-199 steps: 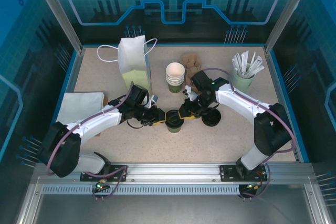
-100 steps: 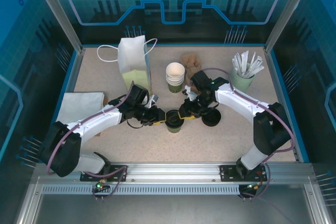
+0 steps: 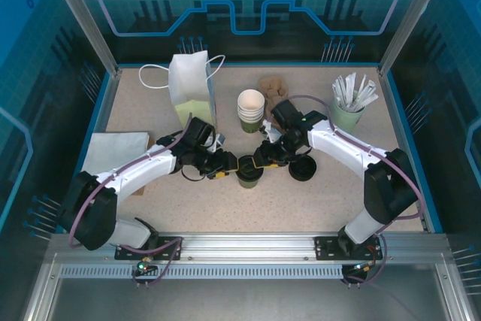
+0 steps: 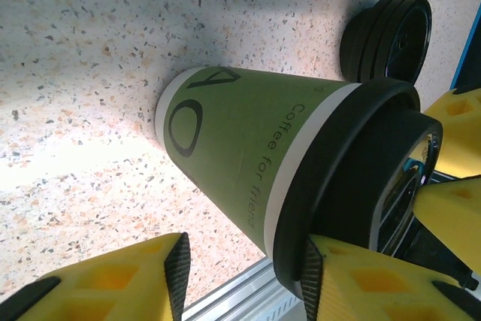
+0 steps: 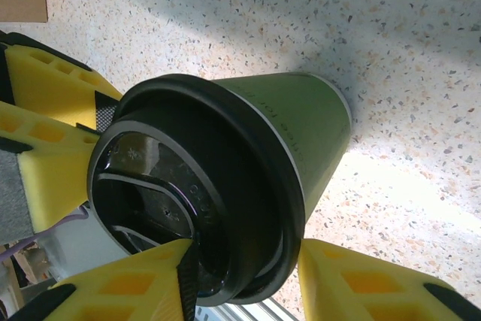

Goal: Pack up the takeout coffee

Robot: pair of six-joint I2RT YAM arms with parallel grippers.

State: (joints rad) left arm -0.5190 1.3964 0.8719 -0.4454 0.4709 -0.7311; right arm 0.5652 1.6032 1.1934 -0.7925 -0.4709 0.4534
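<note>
Green cup [image 3: 249,173] with black lid [image 5: 188,201], upright near the middle of the table [image 3: 338,201]. The left gripper [image 3: 229,166] is at its 9 o'clock, the right gripper [image 3: 263,162] at its 2 o'clock. In the last second both jaws have widened. The left now stands loose, with a gap beside the cup wall. The right flanks the lid closely; whether it grips cannot be told. The lid looks seated, so loading into the paper bag [image 3: 192,88] at 11 o'clock likely follows.

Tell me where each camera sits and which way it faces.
Top external: above, behind the bases, looking down on the table; both arms show.
Left wrist: left arm, facing the takeout coffee side-on; left gripper frames it.
Right wrist: right arm, facing its black lid; right gripper frames it.
All three share the takeout coffee.
</note>
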